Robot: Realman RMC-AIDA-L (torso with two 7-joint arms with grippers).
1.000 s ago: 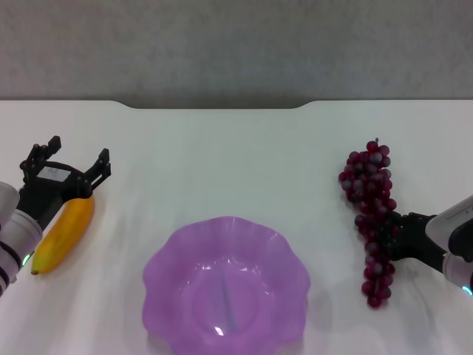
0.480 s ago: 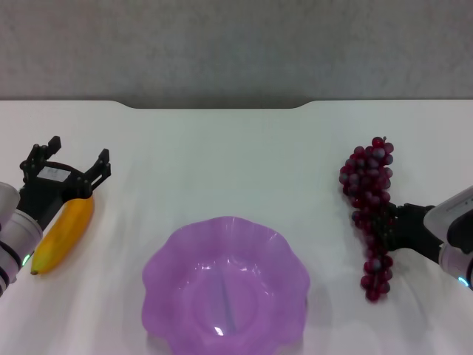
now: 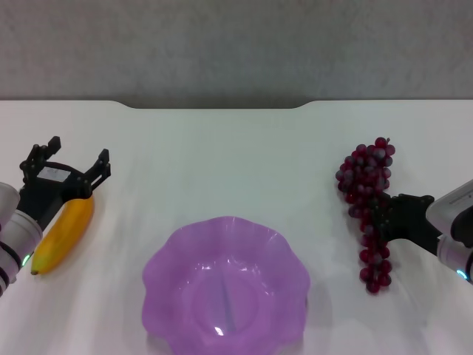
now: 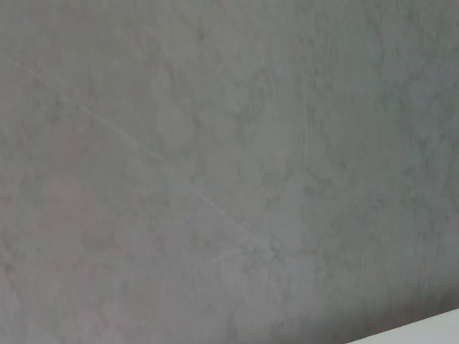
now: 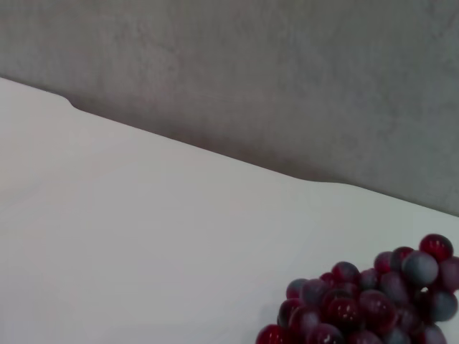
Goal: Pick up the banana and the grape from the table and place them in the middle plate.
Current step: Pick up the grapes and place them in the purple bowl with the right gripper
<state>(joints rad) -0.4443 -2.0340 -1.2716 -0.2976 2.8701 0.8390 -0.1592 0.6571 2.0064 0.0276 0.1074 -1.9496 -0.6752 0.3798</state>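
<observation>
Head view only: left end effector (image 3: 72, 171) spread wide over the banana's (image 3: 63, 234) far end at nine o'clock, glossy orange-yellow on the desk (image 3: 222, 155). Right end effector (image 3: 386, 220) clamped on the grape (image 3: 369, 203), three o'clock of the middle plate (image 3: 225, 288). Right wrist view: only dark red-purple grapes, some greyish.

orange-yellow banana (image 3: 63, 231), dark red-purple grape (image 3: 367, 196), translucent purple middle plate (image 3: 171, 254), white table (image 3: 222, 163)

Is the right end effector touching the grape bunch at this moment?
Touching. In the head view the right end effector is closed on the middle of the grape, its dark fingers overlapping the berries with no gap between them.
</observation>
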